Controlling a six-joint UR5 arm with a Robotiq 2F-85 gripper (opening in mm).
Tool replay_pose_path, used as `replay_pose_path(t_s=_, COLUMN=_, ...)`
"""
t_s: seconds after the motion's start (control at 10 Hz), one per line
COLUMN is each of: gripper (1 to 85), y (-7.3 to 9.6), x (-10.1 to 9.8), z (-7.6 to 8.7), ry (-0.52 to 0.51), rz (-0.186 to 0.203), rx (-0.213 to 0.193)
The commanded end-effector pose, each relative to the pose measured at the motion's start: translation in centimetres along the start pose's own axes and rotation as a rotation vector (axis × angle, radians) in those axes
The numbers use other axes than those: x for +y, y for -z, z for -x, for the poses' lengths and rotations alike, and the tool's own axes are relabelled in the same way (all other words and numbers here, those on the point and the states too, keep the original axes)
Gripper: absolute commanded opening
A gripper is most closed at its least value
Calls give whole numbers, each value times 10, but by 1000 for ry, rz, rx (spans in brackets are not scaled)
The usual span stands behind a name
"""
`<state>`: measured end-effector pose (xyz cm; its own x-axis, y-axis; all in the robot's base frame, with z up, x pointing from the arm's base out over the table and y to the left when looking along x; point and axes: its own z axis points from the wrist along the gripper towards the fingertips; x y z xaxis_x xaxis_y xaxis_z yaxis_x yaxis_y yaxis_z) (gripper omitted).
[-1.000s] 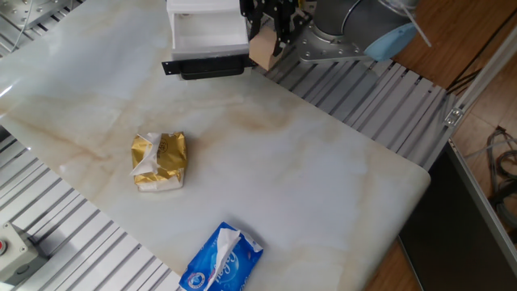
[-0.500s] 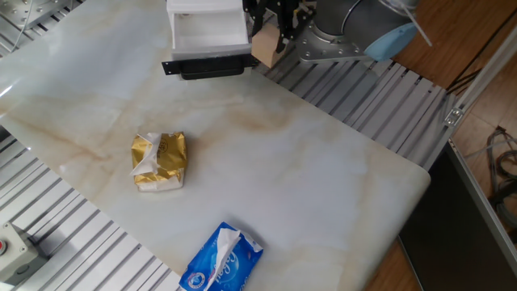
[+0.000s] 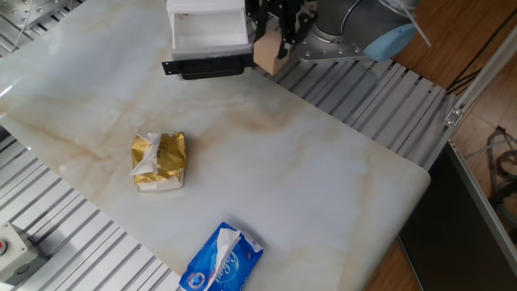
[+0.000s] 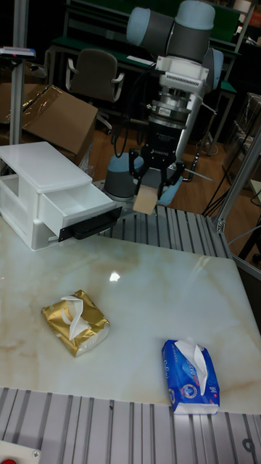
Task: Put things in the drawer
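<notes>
My gripper [image 3: 271,44] [image 4: 150,187] hangs at the far edge of the marble table, shut on a small pale tan wooden cube [image 3: 266,53] [image 4: 146,200] that is lifted off the surface. The white drawer unit [image 4: 40,188] stands at the table's far left. Its black-trimmed drawer [image 3: 207,36] [image 4: 83,212] is pulled open toward the table. The cube hangs just to the right of the open drawer's front corner, outside it. In the fixed view the drawer's interior looks white and I see nothing in it.
A gold foil packet [image 3: 160,160] [image 4: 76,321] lies on the left part of the marble top. A blue-and-white tissue pack [image 3: 221,259] [image 4: 190,375] lies near the front edge. Ribbed metal rails [image 3: 380,97] border the marble slab.
The gripper and its cube have shifted slightly up and away from the drawer. The packets and the drawer have not moved.
</notes>
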<state>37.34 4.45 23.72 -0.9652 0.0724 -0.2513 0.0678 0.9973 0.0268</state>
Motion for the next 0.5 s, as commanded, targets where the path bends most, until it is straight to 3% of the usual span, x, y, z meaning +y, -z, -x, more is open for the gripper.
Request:
replay_pose_path(t_s=0.0, gripper=10, y=2, x=4, z=15, ry=-11, rz=16, rx=-58)
replay_pose_path(t_s=0.1, gripper=10, y=5, x=0, z=6, ry=5, rz=10, rx=-19)
replay_pose_path(t_s=0.2, gripper=10, y=27, x=-17, z=4, ry=25, rz=8, rx=18)
replay_pose_path(t_s=0.4, gripper=10, y=47, x=-46, z=3, ry=51, rz=5, rx=43)
